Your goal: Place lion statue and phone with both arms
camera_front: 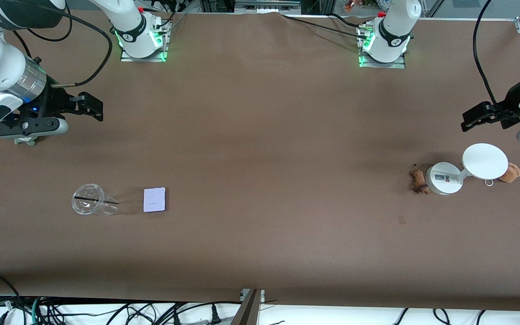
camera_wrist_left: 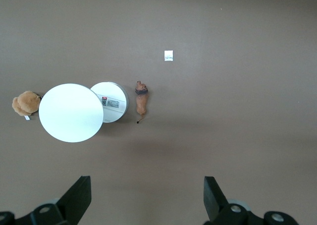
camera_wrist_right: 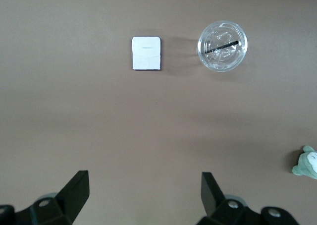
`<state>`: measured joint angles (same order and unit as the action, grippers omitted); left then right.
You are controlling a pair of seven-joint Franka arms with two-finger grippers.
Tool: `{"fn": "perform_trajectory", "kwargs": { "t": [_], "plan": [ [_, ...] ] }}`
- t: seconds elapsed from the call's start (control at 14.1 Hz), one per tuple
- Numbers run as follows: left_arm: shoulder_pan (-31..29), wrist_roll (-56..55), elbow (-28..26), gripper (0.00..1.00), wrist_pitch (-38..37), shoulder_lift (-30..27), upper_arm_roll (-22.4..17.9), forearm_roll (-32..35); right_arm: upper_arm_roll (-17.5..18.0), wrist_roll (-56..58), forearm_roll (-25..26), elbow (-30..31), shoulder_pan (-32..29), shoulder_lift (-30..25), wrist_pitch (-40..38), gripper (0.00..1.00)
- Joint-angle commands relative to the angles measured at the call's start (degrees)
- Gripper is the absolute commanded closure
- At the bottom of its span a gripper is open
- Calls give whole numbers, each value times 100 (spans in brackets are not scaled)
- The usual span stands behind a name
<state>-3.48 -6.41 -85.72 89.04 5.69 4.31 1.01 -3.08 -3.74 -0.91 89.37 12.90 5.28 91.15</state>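
The lion statue [camera_front: 418,180] is a tiny brown-orange figurine lying on the table toward the left arm's end, right beside the white stand's round base; it also shows in the left wrist view [camera_wrist_left: 141,99]. The phone [camera_front: 154,199] is a pale lavender slab lying flat toward the right arm's end, also in the right wrist view [camera_wrist_right: 146,53]. My left gripper [camera_front: 467,121] is open and empty in the air over bare table near the stand, as its wrist view [camera_wrist_left: 147,185] shows. My right gripper [camera_front: 95,107] is open and empty over bare table, as its wrist view [camera_wrist_right: 145,180] shows.
A white stand [camera_front: 443,178] with a round disc [camera_front: 485,161] stands beside the lion. A tan plush [camera_front: 510,172] with a metal ring lies by the disc. A clear plastic cup [camera_front: 89,199] stands beside the phone. A grey-green plush [camera_front: 25,141] lies under the right wrist.
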Motion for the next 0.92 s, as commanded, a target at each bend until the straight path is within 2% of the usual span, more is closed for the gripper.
{"fn": "perform_trajectory", "kwargs": {
  "t": [0.0, 0.85],
  "plan": [
    [6, -10, 116, 0, 44, 38, -27, -93, 35, -66, 82, -175, 1, 69, -133, 0],
    [-3, -10, 125, 0, 44, 47, -36, -75, 35, -74, 47, -175, 2, 69, -80, 0]
  ]
}}
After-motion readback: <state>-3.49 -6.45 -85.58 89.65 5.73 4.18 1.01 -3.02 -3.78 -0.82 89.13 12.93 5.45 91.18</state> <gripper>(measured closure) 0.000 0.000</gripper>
